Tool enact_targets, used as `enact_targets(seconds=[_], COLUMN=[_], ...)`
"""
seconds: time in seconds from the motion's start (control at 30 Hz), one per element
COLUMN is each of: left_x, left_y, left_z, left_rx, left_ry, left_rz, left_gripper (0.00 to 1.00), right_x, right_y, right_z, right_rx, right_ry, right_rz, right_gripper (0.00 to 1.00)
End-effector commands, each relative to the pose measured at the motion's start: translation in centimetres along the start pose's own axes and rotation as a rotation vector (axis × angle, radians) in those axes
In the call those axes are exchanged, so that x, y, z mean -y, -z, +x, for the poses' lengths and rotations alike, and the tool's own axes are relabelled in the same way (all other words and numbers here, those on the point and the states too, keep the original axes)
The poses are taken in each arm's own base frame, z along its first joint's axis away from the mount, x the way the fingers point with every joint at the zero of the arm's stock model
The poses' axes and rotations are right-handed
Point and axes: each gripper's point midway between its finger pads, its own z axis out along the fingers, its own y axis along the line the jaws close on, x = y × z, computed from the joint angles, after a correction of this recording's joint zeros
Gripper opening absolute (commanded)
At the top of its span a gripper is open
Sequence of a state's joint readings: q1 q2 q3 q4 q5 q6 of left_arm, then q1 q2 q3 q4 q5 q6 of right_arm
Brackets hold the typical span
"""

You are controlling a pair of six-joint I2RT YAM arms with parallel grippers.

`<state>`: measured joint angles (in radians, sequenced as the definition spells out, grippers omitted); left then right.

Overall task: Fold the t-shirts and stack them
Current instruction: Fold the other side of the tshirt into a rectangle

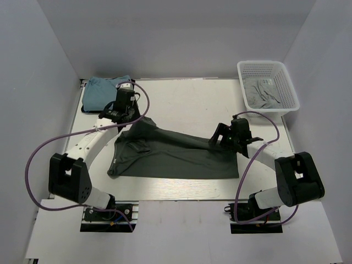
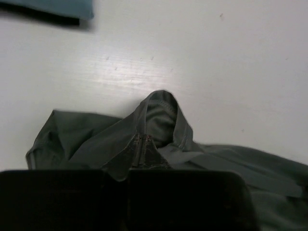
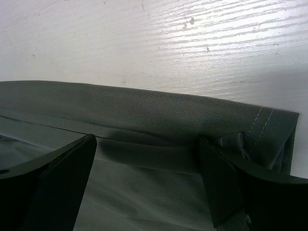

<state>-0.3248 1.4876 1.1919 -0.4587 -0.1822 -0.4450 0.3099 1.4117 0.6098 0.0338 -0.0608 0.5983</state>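
Observation:
A dark grey-green t-shirt [image 1: 176, 157] lies spread across the middle of the table, its upper left part lifted into a ridge. My left gripper [image 1: 130, 116] is shut on that lifted part. In the left wrist view the pinched cloth [image 2: 144, 144] rises just beyond the closed fingers [image 2: 183, 197]. My right gripper [image 1: 221, 137] is open, low over the shirt's right end. In the right wrist view its fingers [image 3: 226, 183] straddle a folded hem [image 3: 159, 113]. A folded teal-blue t-shirt [image 1: 103, 91] lies at the back left. Paler grey t-shirts [image 1: 263, 93] sit in the basket.
A white mesh basket [image 1: 286, 82] stands at the back right corner. White walls close in the table on the left, back and right. The teal shirt's edge shows at the top left of the left wrist view [image 2: 53, 7]. Purple cables loop beside both arms.

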Motion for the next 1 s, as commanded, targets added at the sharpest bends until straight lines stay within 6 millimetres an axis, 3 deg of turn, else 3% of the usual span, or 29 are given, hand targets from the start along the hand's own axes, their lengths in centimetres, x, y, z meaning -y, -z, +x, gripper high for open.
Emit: enact_targets(seconds=[0.0,0.03,0.1,0.13,0.17,0.2,0.3,0.37,0.5,0.53,0.6,0.63,0.73,0.87,0.97], left_x=[-1.9,-3.3,-4.9,-6.3,-6.9,-8.3,-9.1,-8.4,-7.4,-7.2,-7.7,-8.1,-8.3,-6.1,-4.5], left_y=[2.5,3.1,3.5,3.5,4.0,4.6,5.6,6.0,6.4,6.5,7.0,7.2,7.6,7.4,6.3], left_z=[1.5,3.7,6.1,8.5,8.9,11.0,12.5,14.1,19.1,19.7,21.0,21.3,19.1,13.8,11.1], left_rx=[0.026,0.003,-0.007,-0.041,-0.028,-0.075,-0.101,-0.178,-0.361,-0.385,-0.44,-0.447,-0.392,-0.227,-0.139], left_ry=[0.07,0.119,0.251,0.274,0.298,0.321,0.343,0.345,0.319,0.311,0.304,0.299,0.29,0.329,0.317], left_rz=[-0.056,-0.094,-0.162,-0.209,-0.227,-0.292,-0.317,-0.276,-0.179,-0.166,-0.19,-0.207,-0.239,-0.146,-0.061], left_gripper=[0.0,0.0,0.0,0.0,0.0,0.0,0.0,0.0,0.06,0.21,0.3,0.41,0.51,0.69,0.81], right_x=[0.3,0.5,0.5,0.6,0.5,0.6,0.7,0.8,1.0,1.0,1.0,0.9,0.7,0.2,-0.3], right_y=[-0.1,-0.1,-0.2,-0.2,-0.2,-0.1,-0.1,0.0,0.2,0.2,0.4,0.5,0.7,1.0,1.4], right_z=[1.2,1.3,1.5,1.7,1.7,1.6,1.8,1.6,1.4,1.3,1.1,1.0,0.8,0.6,0.0], right_rx=[-0.029,-0.034,-0.041,-0.049,-0.052,-0.047,-0.049,-0.043,-0.029,-0.025,-0.019,-0.019,-0.011,-0.001,0.021], right_ry=[-0.003,0.001,0.002,0.01,0.011,0.005,0.01,0.013,0.012,0.015,0.011,0.019,0.02,0.029,0.033], right_rz=[-0.001,0.003,0.003,0.001,0.002,0.0,0.008,0.014,0.023,0.025,0.03,0.025,0.018,0.0,-0.017], right_gripper=[0.9,0.9,0.9,0.9,0.9,0.9,0.9,0.9,0.9,0.9,0.9,0.9,0.9,0.9,0.9])
